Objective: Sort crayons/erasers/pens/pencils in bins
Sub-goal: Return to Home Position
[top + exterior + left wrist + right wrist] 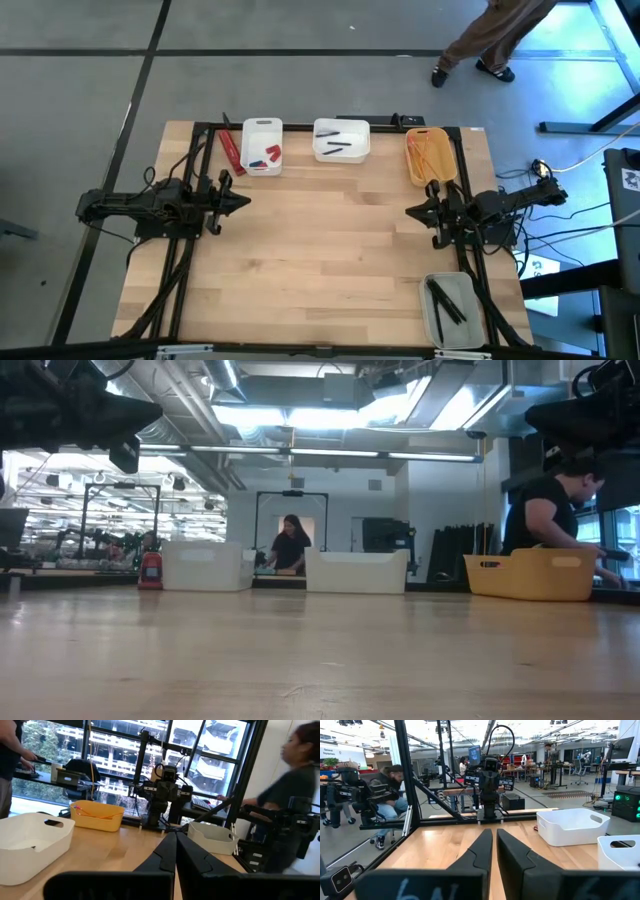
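Sitting clear of the work: left gripper (245,201) by the table's (320,250) left edge, right gripper (410,211) by the right edge, fingers pressed together on nothing. Sorting looks done. Pencils (432,155) fill the far-edge yellow-orange bin (409,160); pens (447,300) lie in the near-right-corner grey bin (428,320).

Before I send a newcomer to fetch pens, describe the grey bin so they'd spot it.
On the wooden table, find the right gripper, then the corner on its side away from the row of three bins. The opaque grey rounded plastic bin stands alone there, holding slim black pens; the others are white or yellow-orange.
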